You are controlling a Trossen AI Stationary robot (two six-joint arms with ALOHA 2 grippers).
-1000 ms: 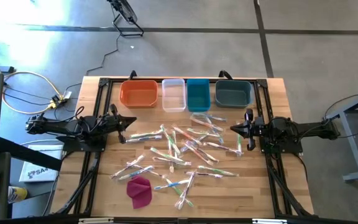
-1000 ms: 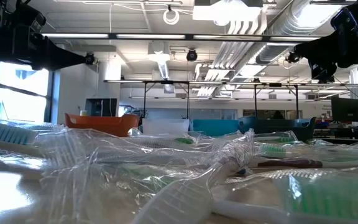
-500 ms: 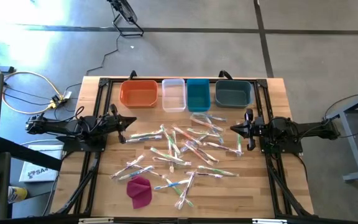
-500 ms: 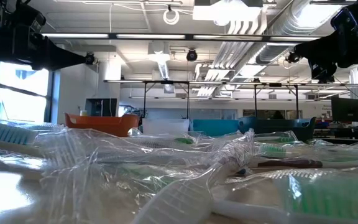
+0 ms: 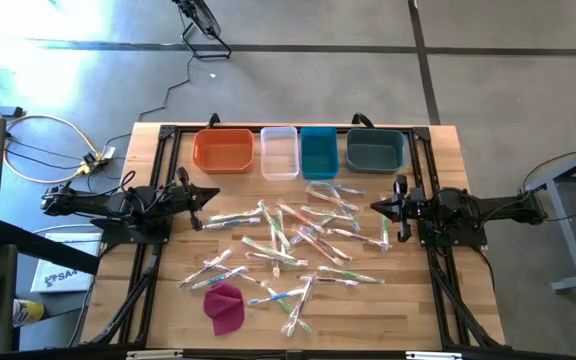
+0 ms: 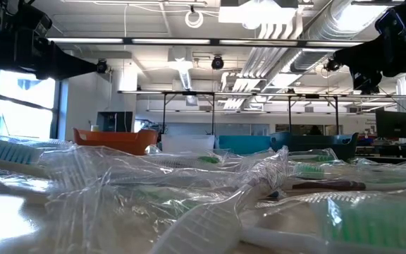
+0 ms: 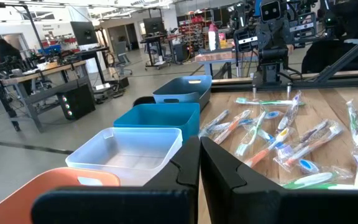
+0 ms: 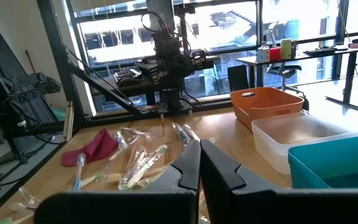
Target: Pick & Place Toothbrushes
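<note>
Several wrapped toothbrushes (image 5: 293, 235) with pink, green, blue and white handles lie scattered flat on the middle of the wooden table; they fill the foreground of the low view (image 6: 189, 190). My left gripper (image 5: 212, 196) hovers at the table's left side, shut, above the pile's left edge. My right gripper (image 5: 376, 206) hovers at the right side, shut, beside the pile. In the left wrist view the toothbrushes (image 7: 278, 140) lie ahead of the shut fingers (image 7: 199, 165); the right wrist view shows the toothbrushes (image 8: 145, 158) past its own shut fingers (image 8: 199, 163).
Along the far edge stand an orange bin (image 5: 222, 151), a clear bin (image 5: 279, 152), a teal bin (image 5: 319, 152) and a dark blue-grey bin (image 5: 375, 151). A magenta cloth lump (image 5: 225, 307) lies near the table's near-left part. A black frame (image 5: 164, 135) borders the table.
</note>
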